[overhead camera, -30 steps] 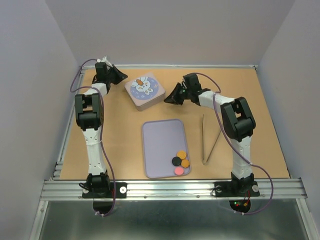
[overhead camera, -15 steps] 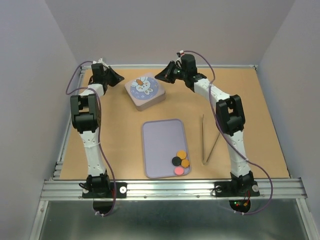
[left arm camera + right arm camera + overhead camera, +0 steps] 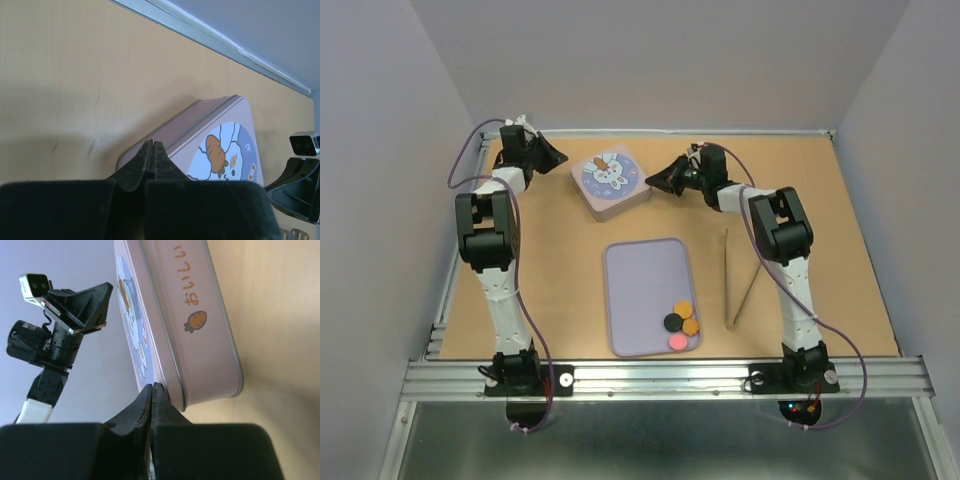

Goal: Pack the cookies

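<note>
Lying together, the cookies (image 3: 681,322) fill the near right corner of the tray (image 3: 645,280), well apart from the shut tin (image 3: 610,182). The left claw (image 3: 561,155) and right claw (image 3: 654,178), both pressed together, flank it. Uneven pushing at the lid may slide the tin away.

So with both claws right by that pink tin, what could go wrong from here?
1. The left gripper and right gripper are both shut, with their tips at opposite sides of the closed pink tin. Prying at it could slide or tip it instead of opening it.
2. A hard shove might push it toward the tray, scattering the cookies bunched in its near corner.
</note>
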You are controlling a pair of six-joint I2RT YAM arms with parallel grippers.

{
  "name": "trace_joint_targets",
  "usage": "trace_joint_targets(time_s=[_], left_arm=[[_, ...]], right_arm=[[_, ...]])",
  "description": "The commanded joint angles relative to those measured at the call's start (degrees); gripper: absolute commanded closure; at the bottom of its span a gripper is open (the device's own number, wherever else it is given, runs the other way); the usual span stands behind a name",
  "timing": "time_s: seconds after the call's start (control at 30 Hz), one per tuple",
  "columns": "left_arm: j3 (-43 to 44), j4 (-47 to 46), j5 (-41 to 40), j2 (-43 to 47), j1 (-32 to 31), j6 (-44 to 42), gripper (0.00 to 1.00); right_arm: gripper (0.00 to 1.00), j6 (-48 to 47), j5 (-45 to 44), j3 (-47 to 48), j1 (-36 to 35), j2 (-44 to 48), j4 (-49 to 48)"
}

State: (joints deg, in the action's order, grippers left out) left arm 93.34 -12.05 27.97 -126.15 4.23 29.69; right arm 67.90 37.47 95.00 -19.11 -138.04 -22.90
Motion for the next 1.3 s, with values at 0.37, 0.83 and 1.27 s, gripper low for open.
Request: trace_joint_targets(time_s=[0.37, 0.83, 1.27], left_arm=[[1.75, 1.33, -0.46, 6.09, 0.25, -1.57, 1.00], [-2.45, 0.01, -5.55, 20.49, -0.54, -2.97, 0.92], [-18.98, 1.06, -14.07, 41.15, -6.60, -3.59, 0.20]], right_arm=[[0.98, -4.86, -0.47, 11.14, 1.27, 1.45, 2.14], [0.17, -13.14, -0.56, 9.00, 3.29, 18.14, 9.62], [0.13, -17.71, -0.30, -19.05, 3.29, 52.59, 14.71]])
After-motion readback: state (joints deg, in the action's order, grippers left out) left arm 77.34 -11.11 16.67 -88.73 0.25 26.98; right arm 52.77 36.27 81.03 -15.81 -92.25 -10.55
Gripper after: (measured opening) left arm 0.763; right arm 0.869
